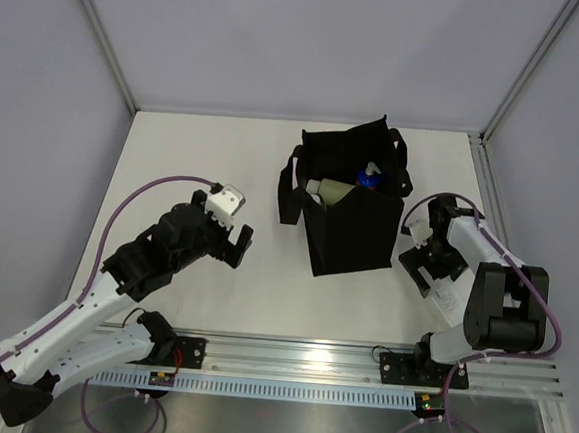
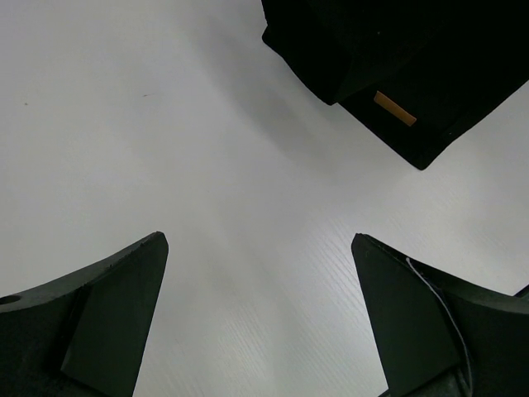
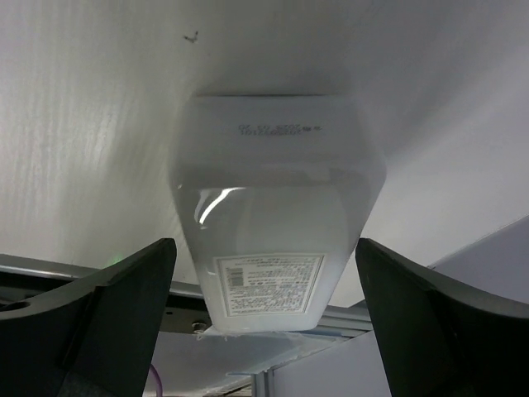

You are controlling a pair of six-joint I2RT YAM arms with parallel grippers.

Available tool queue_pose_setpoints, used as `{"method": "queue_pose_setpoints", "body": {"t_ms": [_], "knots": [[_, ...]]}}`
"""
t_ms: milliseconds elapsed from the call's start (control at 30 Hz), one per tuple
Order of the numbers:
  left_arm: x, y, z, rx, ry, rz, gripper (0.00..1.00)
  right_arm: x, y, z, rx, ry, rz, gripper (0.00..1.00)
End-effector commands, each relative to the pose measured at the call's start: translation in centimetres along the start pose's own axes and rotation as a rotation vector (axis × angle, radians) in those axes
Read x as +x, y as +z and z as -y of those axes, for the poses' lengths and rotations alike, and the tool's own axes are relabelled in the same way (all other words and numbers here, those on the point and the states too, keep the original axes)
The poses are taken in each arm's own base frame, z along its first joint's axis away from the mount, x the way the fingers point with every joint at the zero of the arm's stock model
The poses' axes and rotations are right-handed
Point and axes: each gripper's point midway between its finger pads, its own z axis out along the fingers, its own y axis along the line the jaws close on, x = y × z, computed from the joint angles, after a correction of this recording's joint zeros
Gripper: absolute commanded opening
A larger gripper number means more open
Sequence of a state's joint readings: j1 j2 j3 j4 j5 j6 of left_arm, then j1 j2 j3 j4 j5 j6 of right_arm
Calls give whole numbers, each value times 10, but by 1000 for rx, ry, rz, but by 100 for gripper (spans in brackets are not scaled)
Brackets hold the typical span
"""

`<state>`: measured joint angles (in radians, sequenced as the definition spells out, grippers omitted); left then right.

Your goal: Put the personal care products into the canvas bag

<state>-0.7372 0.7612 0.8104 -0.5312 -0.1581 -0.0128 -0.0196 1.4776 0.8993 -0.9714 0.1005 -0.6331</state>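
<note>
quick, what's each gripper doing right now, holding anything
Left gripper: open, nothing between the fingers.
Right gripper: open, one finger on each side of the flat white bottle, not gripping it.

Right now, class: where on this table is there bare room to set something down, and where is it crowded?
Free: the wide table stretch between the left pincer and the canvas bag, and the near strip in front of the bag. Crowded: right of the bag, where the open right pincer straddles the flat white bottle.
</note>
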Motion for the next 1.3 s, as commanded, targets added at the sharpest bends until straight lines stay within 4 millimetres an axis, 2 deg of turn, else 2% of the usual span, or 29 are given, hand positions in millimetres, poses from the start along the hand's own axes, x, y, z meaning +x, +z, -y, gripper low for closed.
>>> {"method": "queue_pose_setpoints", "body": {"t_ms": [0,100,233,400,500,533,633,667,767,867,967,1000,1033,1100,1133,1200,1233,1267], "knots": [[-4,2,-3,-17,-7,13,99,-8,6,16,83,66,-6,99],[-4,2,-3,-20,-7,13,99,-10,11,24,117,81,-27,99],[-3,3,-3,-20,-6,8,99,-16,24,4,-24,63,-52,100],[-2,3,-4,-27,-4,7,99,-16,39,7,-20,81,-98,99],[-2,3,-5,-30,-2,5,99,-16,43,7,-22,95,-106,83],[-2,3,-5,-30,-2,4,99,-16,42,6,-30,101,-104,64],[-1,4,-5,-31,-1,1,99,-18,36,4,-61,133,-69,35],[-1,4,-5,-31,-1,1,99,-16,32,6,-66,145,-64,19],[-1,5,-5,-31,-1,-1,99,-22,13,10,-79,170,11,1],[0,5,-5,-34,1,-5,99,-33,-25,22,-67,199,146,0],[1,6,-6,-41,2,-10,99,-49,-85,37,-29,210,323,0],[1,6,-7,-47,2,-10,99,-55,-107,38,-16,203,391,0],[2,6,-7,-49,3,-11,99,-63,-139,44,6,195,463,0],[1,6,-9,-58,4,-11,99,-76,-175,44,8,177,572,0],[2,6,-9,-59,5,-11,99,-84,-208,49,34,164,652,0],[1,6,-12,-74,5,-7,99,-99,-241,49,24,138,760,0],[1,5,-13,-78,7,-5,99,-109,-275,52,53,116,852,0],[1,6,-14,-85,6,-1,99,-116,-290,50,51,99,895,0]]}}
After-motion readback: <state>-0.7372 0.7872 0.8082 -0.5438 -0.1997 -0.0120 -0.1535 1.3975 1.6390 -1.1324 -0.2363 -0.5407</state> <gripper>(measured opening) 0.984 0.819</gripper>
